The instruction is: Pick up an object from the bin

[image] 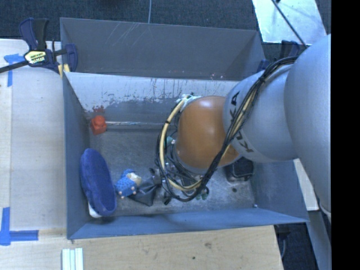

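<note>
arm point(281, 114): thick grey KUKA arm, comes in from 3 o'clock, angled down into the bin point(163, 52), wrist low over the floor
orange cover point(201, 131): rounded dome on the wrist, sits over the middle of the bin floor and hides most of what is under it
cables point(166, 129): pale loop curves round the cover's 9 o'clock side; black ones run along the arm and over the cover
gripper point(164, 190): dark parts poking out under the cover at 6 o'clock, near the front wall, close to the floor
gripper state: cannot tell, the cover and cables hide it
nearest thing: black piece point(145, 194), small, dark, angular, lies flat on the floor at 7 o'clock of the bin, just beside the gripper on its 9 o'clock side; contact cannot be told
held or not: nothing seen gripped
next thing: small blue figure point(128, 183) with a pale yellowish top, touching the black piece on its 9 o'clock side
blue oblong pad point(97, 181): long, rounded, dark blue, white showing at its lower end, against the left wall at 8 o'clock
orange block point(99, 124): small, at 10 o'clock by the back-left corner, well apart from the gripper
black lump point(242, 170): at 4 o'clock, partly under the arm, kind unclear
</note>
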Tool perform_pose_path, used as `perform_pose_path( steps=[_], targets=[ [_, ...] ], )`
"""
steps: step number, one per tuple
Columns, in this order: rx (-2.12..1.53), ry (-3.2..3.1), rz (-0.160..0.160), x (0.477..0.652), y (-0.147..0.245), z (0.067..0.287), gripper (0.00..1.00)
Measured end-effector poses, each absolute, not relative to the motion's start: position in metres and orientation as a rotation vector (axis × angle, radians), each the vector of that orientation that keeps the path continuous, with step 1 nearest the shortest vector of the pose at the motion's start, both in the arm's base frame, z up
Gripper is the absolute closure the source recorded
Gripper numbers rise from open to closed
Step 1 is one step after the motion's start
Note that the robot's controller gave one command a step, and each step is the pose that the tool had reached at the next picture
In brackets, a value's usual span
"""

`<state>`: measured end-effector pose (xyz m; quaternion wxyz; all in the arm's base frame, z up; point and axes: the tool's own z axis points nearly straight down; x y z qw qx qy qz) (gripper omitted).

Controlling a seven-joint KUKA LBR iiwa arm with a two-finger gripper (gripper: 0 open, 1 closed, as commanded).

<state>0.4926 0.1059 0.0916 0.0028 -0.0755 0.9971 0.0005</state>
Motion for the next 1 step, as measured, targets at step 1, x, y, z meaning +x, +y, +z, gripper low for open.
perform_pose_path(
  steps=[1],
  targets=[
    [-0.233, 3.127, 0.001, 0.4938, 0.1056, 0.1238, 1.00]
  ],
)
